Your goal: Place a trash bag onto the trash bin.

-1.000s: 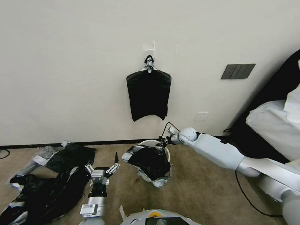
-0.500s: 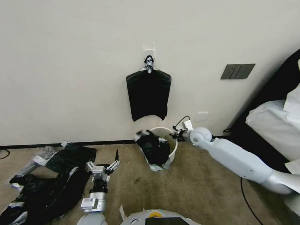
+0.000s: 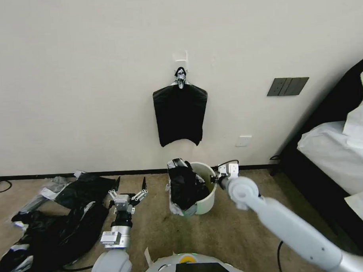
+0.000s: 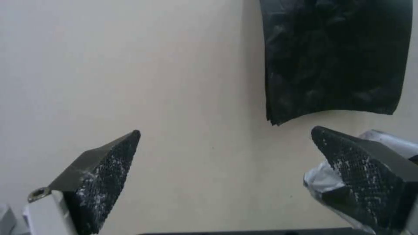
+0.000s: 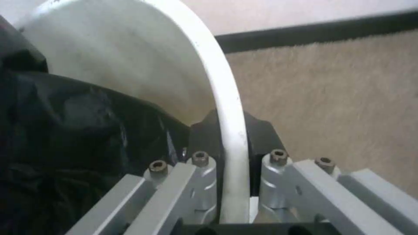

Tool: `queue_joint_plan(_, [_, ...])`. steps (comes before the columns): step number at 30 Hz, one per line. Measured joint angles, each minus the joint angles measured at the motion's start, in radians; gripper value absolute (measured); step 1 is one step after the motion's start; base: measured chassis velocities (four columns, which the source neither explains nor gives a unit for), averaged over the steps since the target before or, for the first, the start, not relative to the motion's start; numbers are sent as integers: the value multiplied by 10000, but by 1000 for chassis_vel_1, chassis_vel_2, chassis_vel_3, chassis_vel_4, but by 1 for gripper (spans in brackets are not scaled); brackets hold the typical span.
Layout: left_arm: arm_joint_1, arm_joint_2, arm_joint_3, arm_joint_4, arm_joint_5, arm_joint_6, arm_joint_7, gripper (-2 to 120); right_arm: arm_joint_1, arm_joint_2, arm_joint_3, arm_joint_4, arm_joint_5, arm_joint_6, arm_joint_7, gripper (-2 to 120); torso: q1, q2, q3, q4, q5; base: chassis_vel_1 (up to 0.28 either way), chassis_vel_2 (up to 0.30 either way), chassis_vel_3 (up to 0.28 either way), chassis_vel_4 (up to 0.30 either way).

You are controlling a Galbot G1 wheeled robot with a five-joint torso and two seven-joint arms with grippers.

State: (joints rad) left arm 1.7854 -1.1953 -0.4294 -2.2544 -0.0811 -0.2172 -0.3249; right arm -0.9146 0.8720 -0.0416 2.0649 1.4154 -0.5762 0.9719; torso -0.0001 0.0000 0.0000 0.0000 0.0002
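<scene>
A heap of black plastic sheets (image 3: 54,231) lies on the carpet at far left. Beside it the left gripper (image 3: 130,184) hovers above the floor, jaws spread wide, holding nothing. Next, the trash bag (image 3: 185,187) drapes over the left side of the upright trash bin (image 3: 205,200). The right gripper (image 5: 231,147) pinches the bin's right rim. No legible writing appears.

White round trash bin (image 3: 204,198) is held up off the carpet; crumpled black trash bag (image 3: 185,187) drapes over its left rim.
</scene>
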Motion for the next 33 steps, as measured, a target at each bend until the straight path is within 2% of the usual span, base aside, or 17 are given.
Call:
queue_joint_plan(8, [169,-28,-236,-81,-153,-11,-1,100,-1198,717,521,598,-906,475,55,7,0,0,-1,0,-6,0,0,0,0])
queue_joint_plan(18, [252,-54,-336,-124,-213,-30,-12,100,-2221,1450,623,359,-2091,778,-562,7,0,1,-1,0,-2,0,0,0,0])
queue_joint_plan(24, [247,-93,-316,-163,-205,-30,-14,100,-2513,1514,597,100,-2478,830,-1043,7,0,0,0,-1,-4,0,0,0,0])
queue_joint_plan(29, [292,-163,-317,-166,-178,-31,-15,100,-2689,1483,605,-177,-2825,857,-2041,7,0,1,-1,-1,-3,0,0,0,0])
queue_joint_plan(33, [392,-236,-302,-227,-139,-44,-15,100,-2691,1511,544,-343,-2856,943,-2225,7,0,0,0,-1,-3,0,0,0,0])
